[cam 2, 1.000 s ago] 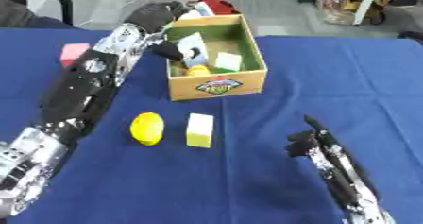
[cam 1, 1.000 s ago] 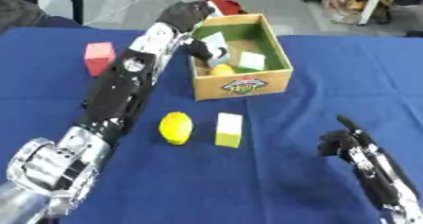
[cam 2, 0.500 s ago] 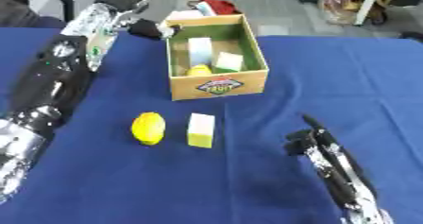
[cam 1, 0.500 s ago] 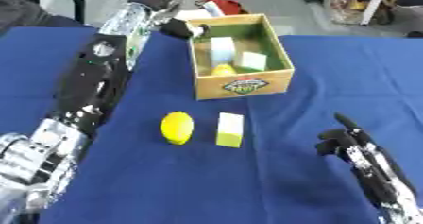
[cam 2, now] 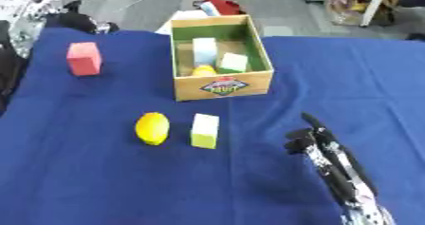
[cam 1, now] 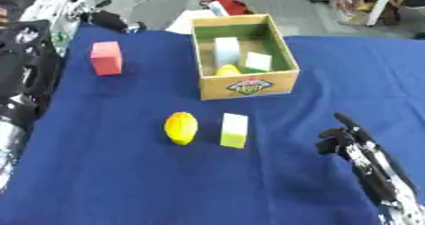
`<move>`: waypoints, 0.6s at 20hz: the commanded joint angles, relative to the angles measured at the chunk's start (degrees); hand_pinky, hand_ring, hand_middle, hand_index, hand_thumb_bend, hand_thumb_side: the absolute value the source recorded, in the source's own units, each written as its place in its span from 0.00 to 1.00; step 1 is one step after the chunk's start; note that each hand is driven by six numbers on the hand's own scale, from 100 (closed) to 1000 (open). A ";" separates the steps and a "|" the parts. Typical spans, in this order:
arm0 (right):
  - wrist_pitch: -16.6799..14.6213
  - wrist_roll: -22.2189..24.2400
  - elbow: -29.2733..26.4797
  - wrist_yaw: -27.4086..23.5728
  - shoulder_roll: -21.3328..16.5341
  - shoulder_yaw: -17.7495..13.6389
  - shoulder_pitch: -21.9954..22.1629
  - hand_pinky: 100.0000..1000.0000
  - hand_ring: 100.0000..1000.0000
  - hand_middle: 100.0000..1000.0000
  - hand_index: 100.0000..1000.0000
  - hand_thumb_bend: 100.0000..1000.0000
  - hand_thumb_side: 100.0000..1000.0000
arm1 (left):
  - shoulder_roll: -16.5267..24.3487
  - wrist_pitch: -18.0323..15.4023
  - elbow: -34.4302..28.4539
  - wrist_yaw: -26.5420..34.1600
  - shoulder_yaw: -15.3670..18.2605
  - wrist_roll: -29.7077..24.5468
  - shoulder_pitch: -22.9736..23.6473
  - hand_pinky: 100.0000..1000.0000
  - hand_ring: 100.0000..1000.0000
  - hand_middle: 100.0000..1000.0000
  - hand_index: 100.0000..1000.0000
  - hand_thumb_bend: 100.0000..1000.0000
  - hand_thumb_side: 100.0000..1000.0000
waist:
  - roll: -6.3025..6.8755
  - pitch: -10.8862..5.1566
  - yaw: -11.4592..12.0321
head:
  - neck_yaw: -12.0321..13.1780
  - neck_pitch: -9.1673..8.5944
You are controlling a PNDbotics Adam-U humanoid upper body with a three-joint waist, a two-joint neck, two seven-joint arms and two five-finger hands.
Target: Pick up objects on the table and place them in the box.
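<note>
Left eye view: box (cam 1: 247, 83) sits at 12 o'clock on the blue table (cam 1: 124, 181), open top, green inside, printed label on the near wall. Inside it: a pale upright block (cam 1: 226, 51) toward the back, a light green cube (cam 1: 258, 61) just right of it, and something yellow (cam 1: 227, 70) against the near wall, probably a round fruit but mostly hidden.

On the cloth, near centre: lemon (cam 1: 181, 127) and a yellow-green block (cam 1: 234, 130) side by side, close but apart, both on the near side of the box. Red block (cam 1: 106, 57) stands alone at 10 o'clock, well apart from the box.

Right hand (cam 1: 348, 140) at 4 o'clock, held above the table, fingers up and relaxed, holding nothing. Left arm (cam 1: 29, 62) runs up the 9 o'clock edge; left hand (cam 1: 104, 19) is at 11 o'clock past the table's far corner, dark and blurred. Its fingers are spread.
</note>
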 commanded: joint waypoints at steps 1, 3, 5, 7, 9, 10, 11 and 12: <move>-0.10 -0.24 -0.49 0.02 -0.96 -0.36 -0.52 0.61 0.62 0.63 1.00 0.00 0.70 | 2.62 -0.12 1.53 0.06 1.22 -1.85 -0.47 0.88 0.87 0.90 1.00 0.44 0.68 | 0.41 -0.80 -0.05 | -0.35 -0.19; -0.12 -0.29 -0.47 0.02 -0.96 -0.37 -0.52 0.61 0.62 0.63 1.00 0.00 0.70 | 2.79 -0.09 2.86 0.06 1.53 -3.05 -0.10 0.88 0.87 0.90 1.00 0.43 0.63 | 0.31 -0.72 -0.11 | -0.43 -0.13; -0.14 -0.32 -0.45 0.02 -0.95 -0.36 -0.54 0.61 0.62 0.63 1.00 0.00 0.70 | 2.92 0.33 3.87 -0.16 1.81 -3.90 0.16 0.87 0.86 0.90 1.00 0.42 0.58 | 0.25 -0.63 -0.15 | -0.40 -0.10; -0.15 -0.31 -0.44 0.02 -0.90 -0.32 -0.56 0.61 0.62 0.63 1.00 0.00 0.70 | 3.03 1.44 4.67 -0.94 2.18 -3.85 0.43 0.86 0.85 0.89 0.99 0.41 0.48 | 0.20 -0.54 -0.23 | -0.42 -0.08; -0.14 -0.32 -0.43 0.01 -0.86 -0.33 -0.56 0.61 0.62 0.63 1.00 0.00 0.71 | 3.09 3.14 5.50 -2.19 2.57 -2.67 0.75 0.85 0.84 0.87 0.98 0.41 0.40 | 0.14 -0.44 -0.34 | -0.45 -0.09; -0.14 -0.34 -0.43 0.01 -0.86 -0.32 -0.57 0.61 0.62 0.63 1.00 0.00 0.71 | 3.09 4.11 6.00 -2.92 2.77 -1.80 0.89 0.85 0.83 0.87 0.98 0.41 0.37 | 0.11 -0.39 -0.41 | -0.46 -0.10; -0.14 -0.35 -0.43 0.02 -0.85 -0.32 -0.58 0.61 0.62 0.63 1.00 0.00 0.71 | 3.07 5.06 6.52 -3.60 3.01 -0.79 0.99 0.85 0.83 0.86 0.98 0.41 0.35 | 0.06 -0.33 -0.47 | -0.47 -0.12; -0.15 -0.37 -0.43 0.02 -0.83 -0.32 -0.60 0.61 0.62 0.63 1.00 0.00 0.71 | 3.02 5.77 7.04 -4.10 3.21 0.11 1.07 0.85 0.83 0.86 0.98 0.41 0.33 | 0.03 -0.29 -0.51 | -0.46 -0.14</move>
